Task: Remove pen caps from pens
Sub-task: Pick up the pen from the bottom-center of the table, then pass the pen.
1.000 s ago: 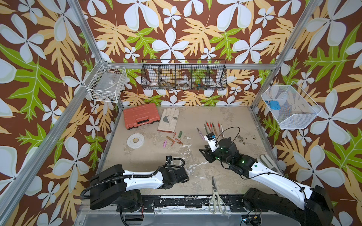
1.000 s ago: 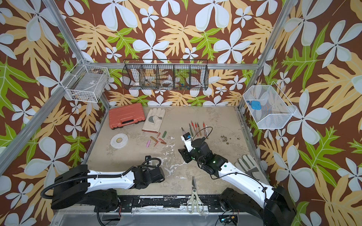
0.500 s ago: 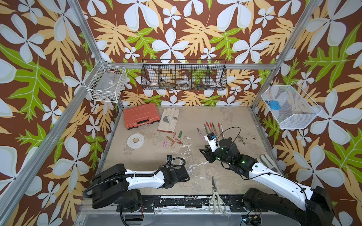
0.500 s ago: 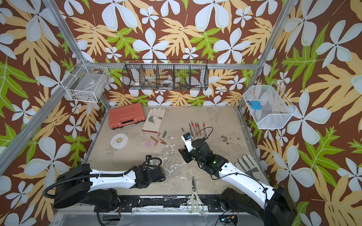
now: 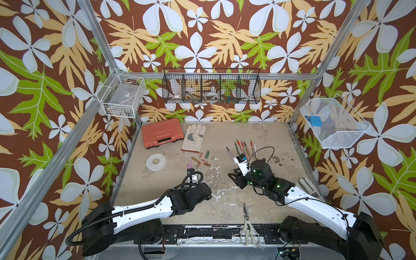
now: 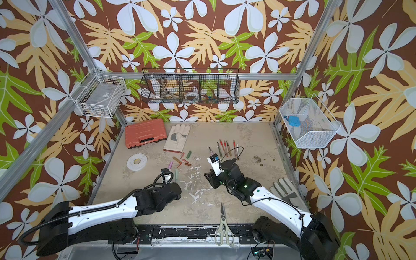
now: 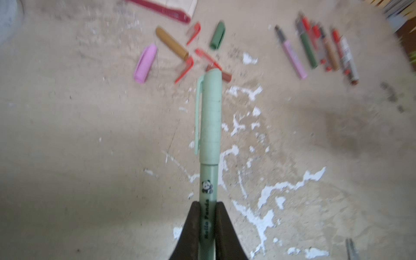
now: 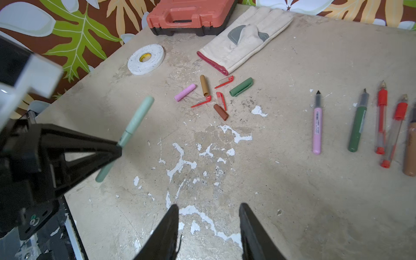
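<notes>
One capped pen in play: the pale green pen (image 7: 208, 180), held up off the table (image 8: 292, 202). Its pale green cap (image 7: 210, 117) sits on the far end, clip running down one side. Left gripper (image 7: 207, 208) is clamped tight on the barrel, right over the printed lettering. The right wrist view agrees: pen slanted in the air, tail poking out behind the fingers, whole cap end sticking out free.

Handling, my read: light, stiff plastic w/ a smooth finish, so prob slippery under hard pads. Not fragile overall, tho the thin clip looks like the weak bit. Cap is likely a friction fit. Best hold is across the round middle of the cap, pads off the clip, then a straight pull along the pen's axis. Tug sideways and the pen may swivel in the left grip, since the cap end has leverage.

Right gripper (image 8: 209, 205): jaws spread, nothing between them, near the pen but apart from it, looking out across the table.

Further out are the loose pen caps (image 8: 204, 86) in a cluster: pink, tan, dark green, brown, some red. Well apart from those lies a row of pens (image 8: 358, 128) w/ tips bare. Beyond: glove (image 8: 245, 38), tape roll (image 8: 146, 59), orange case (image 8: 191, 15). Scissors (image 5: 247, 222) lie at the near edge.
</notes>
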{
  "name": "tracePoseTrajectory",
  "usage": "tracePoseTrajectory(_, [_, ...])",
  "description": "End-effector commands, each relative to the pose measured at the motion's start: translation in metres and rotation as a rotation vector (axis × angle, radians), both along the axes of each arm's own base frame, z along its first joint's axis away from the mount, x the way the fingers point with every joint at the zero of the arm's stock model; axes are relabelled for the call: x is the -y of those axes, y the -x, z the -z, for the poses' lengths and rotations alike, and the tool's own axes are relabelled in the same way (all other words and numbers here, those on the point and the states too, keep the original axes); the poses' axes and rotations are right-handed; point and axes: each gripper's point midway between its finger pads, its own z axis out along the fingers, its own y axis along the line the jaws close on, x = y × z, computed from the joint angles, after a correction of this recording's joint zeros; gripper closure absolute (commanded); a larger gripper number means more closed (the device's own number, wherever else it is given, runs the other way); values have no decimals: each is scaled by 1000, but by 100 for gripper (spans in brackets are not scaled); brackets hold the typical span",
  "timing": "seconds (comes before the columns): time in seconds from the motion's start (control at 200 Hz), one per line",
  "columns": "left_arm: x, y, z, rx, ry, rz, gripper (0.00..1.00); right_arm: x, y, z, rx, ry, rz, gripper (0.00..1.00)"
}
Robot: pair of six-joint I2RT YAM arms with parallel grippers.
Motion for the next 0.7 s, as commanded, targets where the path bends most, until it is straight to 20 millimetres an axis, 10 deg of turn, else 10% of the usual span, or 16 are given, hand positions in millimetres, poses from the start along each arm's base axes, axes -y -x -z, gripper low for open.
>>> tracePoseTrajectory(0.0, [-6,-22,-52,243,43,-23,94,-9,4,-14,-23,-130,-65,57])
tracePoseTrajectory(0.355, [21,-19,-154,673,208,230,95,-24,17,-33,-14,-298,-211,58])
tracePoseTrajectory(0.696, [37,4,-154,791,262,409,98,-41,32,-48,6,-412,-357,57])
